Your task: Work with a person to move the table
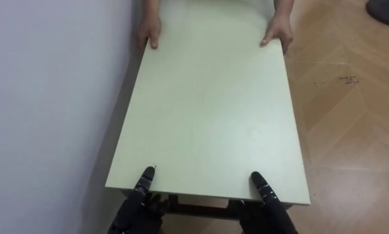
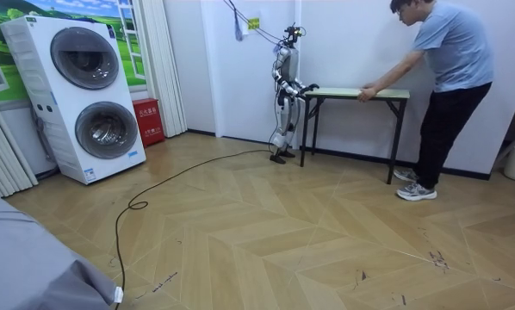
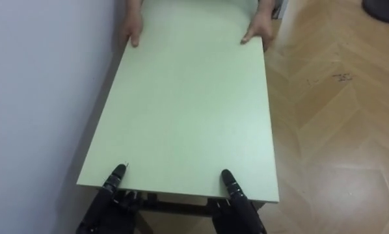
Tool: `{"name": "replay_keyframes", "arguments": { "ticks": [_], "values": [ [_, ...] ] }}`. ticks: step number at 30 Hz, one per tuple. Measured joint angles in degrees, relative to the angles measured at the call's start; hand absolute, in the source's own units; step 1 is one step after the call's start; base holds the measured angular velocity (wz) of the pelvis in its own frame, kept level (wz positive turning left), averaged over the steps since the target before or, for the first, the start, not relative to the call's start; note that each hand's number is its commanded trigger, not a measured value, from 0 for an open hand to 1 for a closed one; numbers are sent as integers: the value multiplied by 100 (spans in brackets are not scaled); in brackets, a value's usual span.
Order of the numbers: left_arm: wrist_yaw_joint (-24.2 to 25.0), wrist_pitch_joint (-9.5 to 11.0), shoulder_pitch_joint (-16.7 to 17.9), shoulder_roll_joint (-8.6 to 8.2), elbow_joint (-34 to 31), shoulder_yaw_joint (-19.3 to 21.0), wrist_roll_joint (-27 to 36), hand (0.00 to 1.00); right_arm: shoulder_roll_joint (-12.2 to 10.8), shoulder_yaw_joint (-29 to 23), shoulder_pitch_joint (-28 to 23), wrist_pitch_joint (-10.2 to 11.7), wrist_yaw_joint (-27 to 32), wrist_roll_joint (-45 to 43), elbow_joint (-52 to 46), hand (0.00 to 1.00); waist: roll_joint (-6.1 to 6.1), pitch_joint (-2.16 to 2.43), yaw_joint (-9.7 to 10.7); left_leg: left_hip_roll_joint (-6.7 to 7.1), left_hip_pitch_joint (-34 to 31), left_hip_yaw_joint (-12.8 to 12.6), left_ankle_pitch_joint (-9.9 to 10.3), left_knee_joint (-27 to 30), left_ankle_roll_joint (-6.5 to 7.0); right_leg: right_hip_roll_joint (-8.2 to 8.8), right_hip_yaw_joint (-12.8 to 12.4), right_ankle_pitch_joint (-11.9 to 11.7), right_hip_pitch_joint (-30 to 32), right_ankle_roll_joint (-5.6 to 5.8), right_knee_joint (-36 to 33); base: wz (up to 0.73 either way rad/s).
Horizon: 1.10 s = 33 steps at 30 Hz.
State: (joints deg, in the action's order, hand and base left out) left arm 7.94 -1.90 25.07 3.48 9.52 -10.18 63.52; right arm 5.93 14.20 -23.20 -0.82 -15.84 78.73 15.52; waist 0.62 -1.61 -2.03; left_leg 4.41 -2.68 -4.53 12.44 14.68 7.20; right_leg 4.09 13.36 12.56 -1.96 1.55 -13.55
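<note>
A pale green table (image 1: 207,110) stands lengthwise in front of me, with its left side along a white wall (image 1: 45,97). My left hand (image 1: 137,201) grips the near edge, its thumb lying on the top. My right hand (image 1: 269,201) grips the same edge further right, thumb on top too. The fingers of both hands are tucked under the top. Short of the far end a person's two hands (image 1: 150,29) (image 1: 277,31) hold the table's long sides. In the room view the person (image 2: 451,52) leans over the table (image 2: 356,91), and I stand upright at its other end.
Bare wooden floor (image 1: 350,117) lies to the table's right. A dark object (image 1: 386,10) sits on the floor at the far right. In the room view a stacked washer and dryer (image 2: 85,95) and a red box (image 2: 148,120) stand at the left.
</note>
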Motion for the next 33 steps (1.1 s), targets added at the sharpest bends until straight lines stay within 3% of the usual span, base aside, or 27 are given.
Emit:
{"name": "replay_keyframes", "arguments": {
  "ticks": [3,7,10,16,23,33],
  "values": [
    [31,-1,9,-5,0,13,-13,0,30,1,-7,0,-40,-55,0,0,-3,-1,-1,2,17,0,0,-19,0,-1,-4,0,-9,0,0,0],
    [177,36,-76,240,-2,-14,-1185,0,247,22,14,3,-420,-672,-1,0,-13,10,5,-1,33,-15,0,-45,0,-8,-44,-1,-10,1,0,-3],
    [229,62,-114,286,-2,-4,-1680,0,339,19,20,3,-524,-957,-1,0,-31,35,8,-2,37,-29,-7,-91,-8,-10,-47,-10,-19,2,2,-1],
    [456,102,-179,373,-15,24,-1840,0,392,18,-33,3,-869,-1174,4,0,-82,105,-9,-12,78,-58,-10,-103,-10,-13,-46,-15,-36,-5,36,-1],
    [591,114,-164,507,112,38,-2056,0,476,-22,-81,4,-1376,-1413,202,0,-87,112,1,-61,123,-120,-7,-151,-13,-70,-65,-124,-124,-20,177,-6],
    [863,170,-204,640,937,103,-2140,0,521,-268,14,3,-1851,-2167,554,0,-101,121,17,-64,129,-127,-8,-151,-14,-71,-66,-130,-126,-21,183,0]
  ]
}}
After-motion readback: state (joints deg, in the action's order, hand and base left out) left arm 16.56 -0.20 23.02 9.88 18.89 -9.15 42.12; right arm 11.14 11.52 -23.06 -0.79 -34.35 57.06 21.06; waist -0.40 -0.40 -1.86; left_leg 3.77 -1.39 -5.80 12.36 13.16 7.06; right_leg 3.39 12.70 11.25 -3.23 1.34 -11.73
